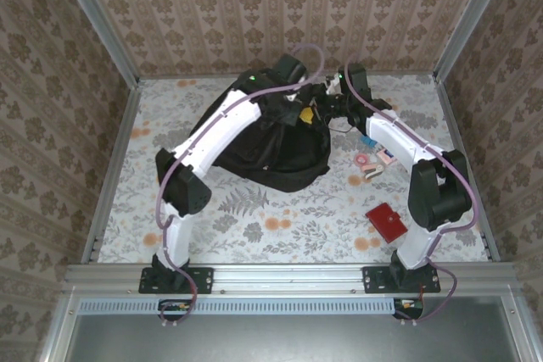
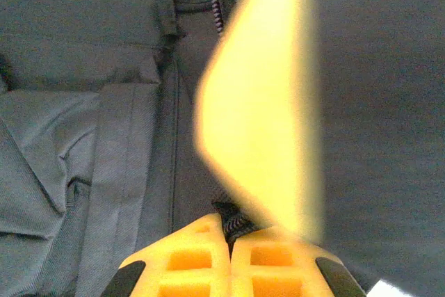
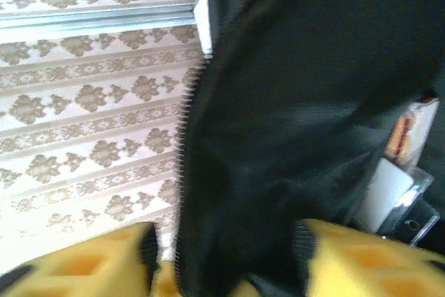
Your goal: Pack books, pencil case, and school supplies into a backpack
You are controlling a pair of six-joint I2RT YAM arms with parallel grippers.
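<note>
The black backpack (image 1: pixel 271 146) lies in the middle of the table with its top toward the back wall. My left gripper (image 1: pixel 297 108) is at that top. In the left wrist view it (image 2: pixel 229 238) is shut on the backpack's zip edge (image 2: pixel 236 217). A blurred yellow shape (image 2: pixel 264 102) hangs close in front of the backpack fabric (image 2: pixel 90 144). My right gripper (image 1: pixel 324 106) is beside the left one. Its fingers (image 3: pixel 226 241) stand apart, with a fold of black backpack fabric (image 3: pixel 292 102) between them. A flat red rectangular thing (image 1: pixel 388 220), book or pencil case I cannot tell, lies at the front right.
Small pink and white supplies (image 1: pixel 373 163) lie on the table right of the backpack, under the right arm. Metal frame rails (image 1: pixel 114 150) and papered walls close in the flowered table (image 1: pixel 280 226) at the left, right and back.
</note>
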